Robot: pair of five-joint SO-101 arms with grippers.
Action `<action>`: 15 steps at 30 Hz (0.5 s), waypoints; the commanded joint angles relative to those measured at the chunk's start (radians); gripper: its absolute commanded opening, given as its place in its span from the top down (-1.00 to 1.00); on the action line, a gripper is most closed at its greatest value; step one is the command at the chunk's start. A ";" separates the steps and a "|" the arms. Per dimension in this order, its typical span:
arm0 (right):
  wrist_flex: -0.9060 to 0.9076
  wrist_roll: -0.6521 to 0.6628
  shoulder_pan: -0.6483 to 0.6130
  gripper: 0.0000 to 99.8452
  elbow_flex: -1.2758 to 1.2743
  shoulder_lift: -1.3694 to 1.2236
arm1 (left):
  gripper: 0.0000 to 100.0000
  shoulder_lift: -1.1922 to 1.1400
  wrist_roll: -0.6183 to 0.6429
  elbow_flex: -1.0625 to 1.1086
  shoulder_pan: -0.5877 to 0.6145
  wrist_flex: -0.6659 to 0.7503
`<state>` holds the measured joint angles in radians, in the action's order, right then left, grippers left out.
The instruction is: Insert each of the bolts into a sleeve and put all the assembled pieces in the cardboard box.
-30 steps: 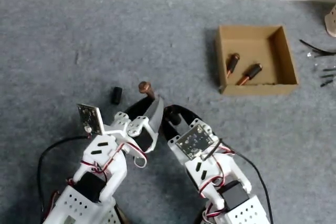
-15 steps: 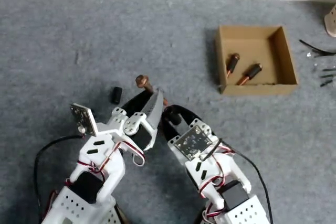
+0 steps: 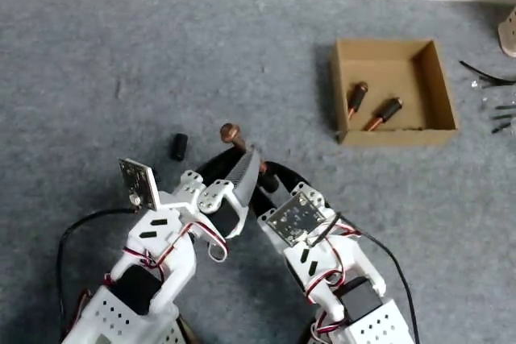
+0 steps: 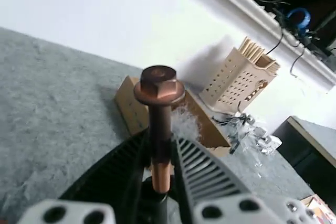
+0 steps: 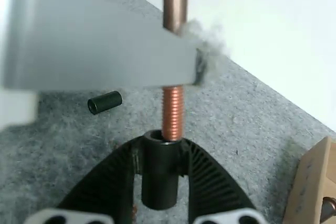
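My left gripper (image 4: pixel 159 169) is shut on a copper bolt (image 4: pixel 159 124), head up. The bolt (image 3: pixel 235 136) sticks out of the left gripper (image 3: pixel 244 168) in the high view. Its threaded end (image 5: pixel 172 114) meets the mouth of a black sleeve (image 5: pixel 159 174), which my right gripper (image 5: pixel 160 182) is shut on, just below the bolt. The right gripper (image 3: pixel 266 179) stands close beside the left one. A second black sleeve (image 3: pixel 178 147) lies on the carpet to the left. The cardboard box (image 3: pixel 347 136) at the right holds two assembled pieces (image 3: pixel 356 98) (image 3: pixel 384 113).
Grey carpet (image 3: pixel 97 70) covers the table. Loose cables and small metal parts (image 3: pixel 492 94) lie past the box at the right edge. A pale slotted holder (image 4: pixel 239 80) stands behind the box against the wall.
The left gripper with the bolt swung a little left, then back right and nearer the right gripper. The right arm kept still.
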<state>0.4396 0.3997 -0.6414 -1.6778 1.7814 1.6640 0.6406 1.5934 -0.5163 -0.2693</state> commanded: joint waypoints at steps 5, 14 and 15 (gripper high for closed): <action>0.027 0.012 0.016 0.99 -0.085 0.012 | 0.99 0.016 -0.008 -0.036 -0.013 -0.012; 0.027 0.011 0.018 0.99 -0.074 0.012 | 0.99 0.016 -0.008 0.042 -0.051 -0.012; 0.027 0.011 0.018 0.99 -0.074 0.012 | 0.99 0.016 -0.009 0.048 -0.062 -0.012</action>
<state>0.4657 0.3997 -0.6444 -1.6778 1.7814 1.6640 0.6406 1.6456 -0.5317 -0.2831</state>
